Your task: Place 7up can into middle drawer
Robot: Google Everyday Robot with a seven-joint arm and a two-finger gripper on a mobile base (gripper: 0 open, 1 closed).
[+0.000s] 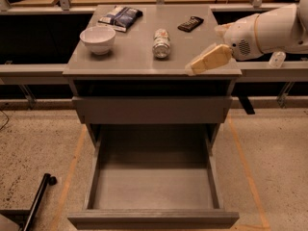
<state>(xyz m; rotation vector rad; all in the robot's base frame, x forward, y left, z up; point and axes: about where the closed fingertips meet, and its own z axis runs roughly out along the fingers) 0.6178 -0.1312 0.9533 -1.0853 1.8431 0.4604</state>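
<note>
The small silver 7up can with green and red marks (161,43) sits on the grey bench (130,61), above the open grey middle drawer (149,191). Risk: a sideways approach may knock the can away. The cream pincer (206,62) hovers right of the can, apart from it, near the front edge. Its fingers are apart.
</note>
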